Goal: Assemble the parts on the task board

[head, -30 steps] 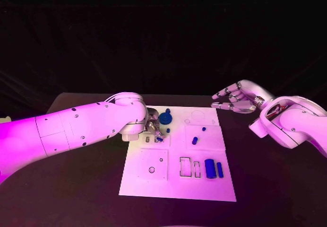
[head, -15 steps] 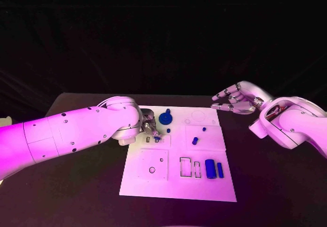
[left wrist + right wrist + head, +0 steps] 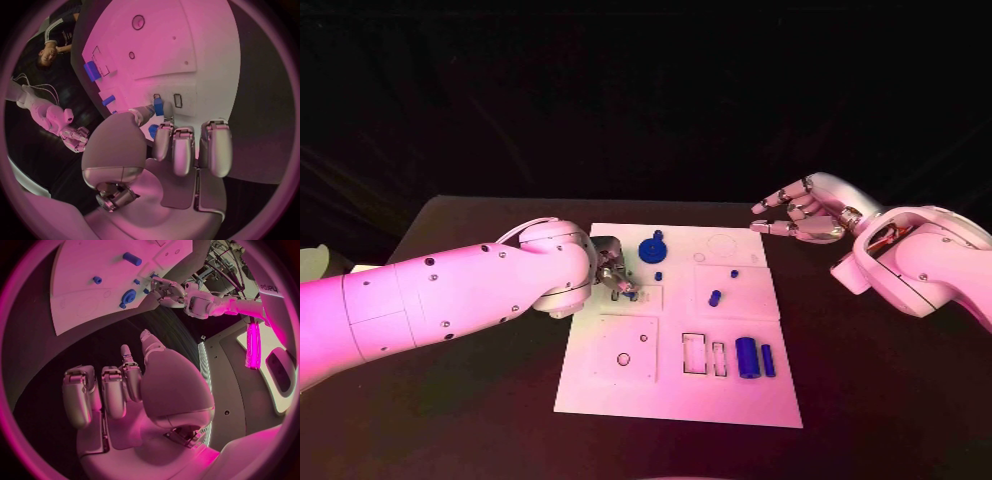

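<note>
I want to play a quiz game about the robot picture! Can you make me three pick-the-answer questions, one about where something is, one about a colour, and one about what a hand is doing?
1. Where is the left hand?
A. Over the left side of the task board
B. Off the table
C. On the board's near edge

2. What colour are the two bar-shaped parts near the board's right side?
A. Yellow
B. Blue
C. Green

3. What is the right hand doing?
A. Gripping a bar
B. Pressing on the board
C. Holding nothing, fingers loosely curled, beyond the board's far right corner

Answers:
1. A, the head view shows it over the board's left side.
2. B, both bars look blue against the white plate.
3. C, the right wrist view shows nothing in its fingers.
</note>
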Tool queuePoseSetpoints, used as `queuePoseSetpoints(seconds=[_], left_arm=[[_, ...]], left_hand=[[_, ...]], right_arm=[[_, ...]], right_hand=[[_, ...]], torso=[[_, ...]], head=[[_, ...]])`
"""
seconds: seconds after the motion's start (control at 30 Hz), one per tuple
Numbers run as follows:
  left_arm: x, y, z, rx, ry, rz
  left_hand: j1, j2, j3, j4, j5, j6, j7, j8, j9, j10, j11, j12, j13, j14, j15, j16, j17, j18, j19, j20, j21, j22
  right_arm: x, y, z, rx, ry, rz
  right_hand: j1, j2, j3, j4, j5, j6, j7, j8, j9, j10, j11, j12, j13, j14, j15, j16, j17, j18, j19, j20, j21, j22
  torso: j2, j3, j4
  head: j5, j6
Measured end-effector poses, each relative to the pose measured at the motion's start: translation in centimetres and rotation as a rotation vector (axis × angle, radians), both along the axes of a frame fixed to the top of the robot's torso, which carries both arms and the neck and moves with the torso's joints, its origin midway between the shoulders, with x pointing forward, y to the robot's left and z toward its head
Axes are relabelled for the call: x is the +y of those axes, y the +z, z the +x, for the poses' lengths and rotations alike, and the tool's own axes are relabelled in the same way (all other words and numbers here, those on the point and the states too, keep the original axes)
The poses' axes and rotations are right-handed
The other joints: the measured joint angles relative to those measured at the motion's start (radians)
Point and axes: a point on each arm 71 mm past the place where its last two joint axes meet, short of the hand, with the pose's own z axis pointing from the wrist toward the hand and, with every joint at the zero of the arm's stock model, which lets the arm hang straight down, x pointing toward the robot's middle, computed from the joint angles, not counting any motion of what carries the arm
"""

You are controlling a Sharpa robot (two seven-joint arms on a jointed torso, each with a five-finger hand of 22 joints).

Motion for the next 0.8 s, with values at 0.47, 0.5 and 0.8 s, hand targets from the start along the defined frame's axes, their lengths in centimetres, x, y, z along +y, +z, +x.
queuePoseSetpoints(seconds=[0.47,0.5,0.8], left_arm=[[-0.3,-0.08,-0.21,-0.031,-0.013,0.014],[-0.33,-0.1,-0.2,-0.031,-0.014,0.015],[-0.67,-0.17,-0.19,-0.026,-0.028,0.023]], left_hand=[[-0.013,-0.005,0.015,-0.015,-0.004,0.0,0.0,0.0,-0.001,0.0,0.0,0.004,0.0,0.0,0.0,0.0,0.0,0.0,0.0,0.0,0.0,0.0],[-0.015,-0.006,0.015,-0.015,-0.004,0.0,0.0,0.0,-0.001,0.0,0.0,0.004,0.0,0.0,0.0,0.0,0.0,0.0,0.0,0.0,0.0,0.0],[-0.014,-0.006,0.019,-0.019,-0.005,0.001,0.0,0.0,0.0,0.0,0.0,0.004,0.0,0.0,0.0,0.0,0.0,0.0,0.0,0.0,0.0,0.0]], right_arm=[[0.1,-0.07,0.01,0.014,0.003,0.012],[0.1,-0.08,0.01,0.014,0.003,0.013],[0.16,-0.1,0.01,0.019,0.006,0.015]], right_hand=[[0.0,0.0,0.0,0.0,0.0,0.0,0.0,0.0,0.0,0.0,0.0,0.0,0.0,0.0,0.0,0.0,0.0,0.0,0.0,0.0,0.0,0.0],[0.0,0.0,0.0,0.0,0.0,0.0,0.0,0.0,0.0,0.0,0.0,0.0,0.0,0.0,0.0,0.0,0.0,0.0,0.0,0.0,0.0,0.0],[0.0,0.0,0.0,0.0,0.0,0.0,0.0,0.0,0.0,0.0,0.0,0.0,0.0,0.0,0.0,0.0,0.0,0.0,0.0,0.0,0.0,0.0]], torso=[[0.001,0.0004,-0.0007],[0.001,0.0005,-0.0007],[0.001,0.0006,-0.0007]], head=[[-0.001,-0.001],[-0.001,-0.001],[-0.002,-0.003]])
